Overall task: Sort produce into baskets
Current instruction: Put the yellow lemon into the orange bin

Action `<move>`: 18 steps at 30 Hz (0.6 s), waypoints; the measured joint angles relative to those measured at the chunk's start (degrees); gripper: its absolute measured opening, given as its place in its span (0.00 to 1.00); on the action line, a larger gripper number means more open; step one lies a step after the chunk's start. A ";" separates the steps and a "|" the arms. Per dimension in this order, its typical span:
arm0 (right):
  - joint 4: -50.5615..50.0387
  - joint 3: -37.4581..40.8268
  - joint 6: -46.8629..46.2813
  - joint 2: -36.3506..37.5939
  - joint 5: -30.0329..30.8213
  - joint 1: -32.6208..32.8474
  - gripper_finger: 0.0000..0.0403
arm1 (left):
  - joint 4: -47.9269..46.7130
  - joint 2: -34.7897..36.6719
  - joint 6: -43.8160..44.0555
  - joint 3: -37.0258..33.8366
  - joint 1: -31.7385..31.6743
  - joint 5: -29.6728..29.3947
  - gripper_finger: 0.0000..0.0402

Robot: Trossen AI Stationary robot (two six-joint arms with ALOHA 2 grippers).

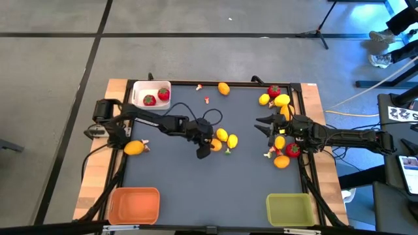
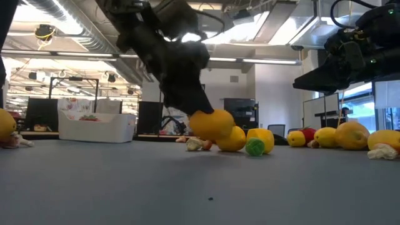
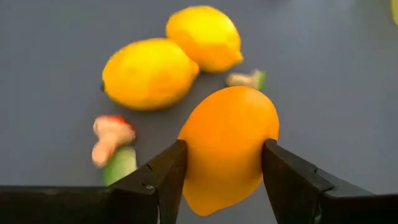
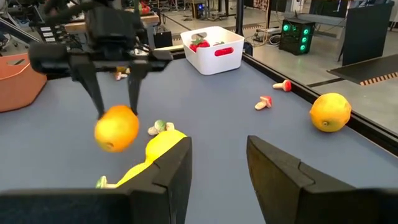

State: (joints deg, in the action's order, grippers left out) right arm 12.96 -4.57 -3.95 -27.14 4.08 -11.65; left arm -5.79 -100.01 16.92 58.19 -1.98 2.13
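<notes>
From above, our left gripper (image 1: 204, 149) works mid-table, clamping an orange (image 1: 215, 144) beside two lemons (image 1: 226, 137); the orange basket (image 1: 134, 204) sits at 7 o'clock, likely its destination. At table level the orange hangs just clear of the table (image 2: 200, 187). Left wrist: fingers (image 3: 158, 177) squeeze both flanks. Our right gripper (image 4: 217, 165) waits at 3 o'clock, released.

- A robotics lab or open workshop floor
- Ducts (image 2: 75, 28) and strip lights (image 2: 37, 56) overhead — bare industrial ceiling
- Dark monitors (image 2: 40, 115) on benches
- Grey concrete floor (image 1: 196, 52), a tripod (image 1: 320, 29) and cables (image 1: 366, 98) around the table (image 1: 215, 176)
</notes>
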 joint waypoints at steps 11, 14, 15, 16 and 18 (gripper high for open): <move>-0.02 -0.01 -0.04 0.00 0.01 0.04 0.38 | -11.48 12.18 8.88 0.07 5.05 0.27 0.46; -0.05 -0.01 -0.04 -0.01 0.01 0.03 0.38 | -15.63 15.64 13.14 0.07 7.67 0.33 0.46; -0.15 -0.01 -0.04 0.01 -0.02 0.03 0.38 | -16.39 16.69 14.75 0.07 8.69 0.33 0.46; -0.32 -0.01 -0.04 0.01 0.02 0.03 0.38 | -17.39 17.73 16.32 0.07 9.58 0.33 0.46; -0.37 -0.01 -0.04 -0.01 -0.02 0.03 0.38 | -18.94 19.44 19.98 0.07 11.70 0.33 0.46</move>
State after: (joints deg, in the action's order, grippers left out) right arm 12.59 -4.58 -3.99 -27.16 4.06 -11.62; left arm -24.73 -80.57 36.89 58.26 9.72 2.46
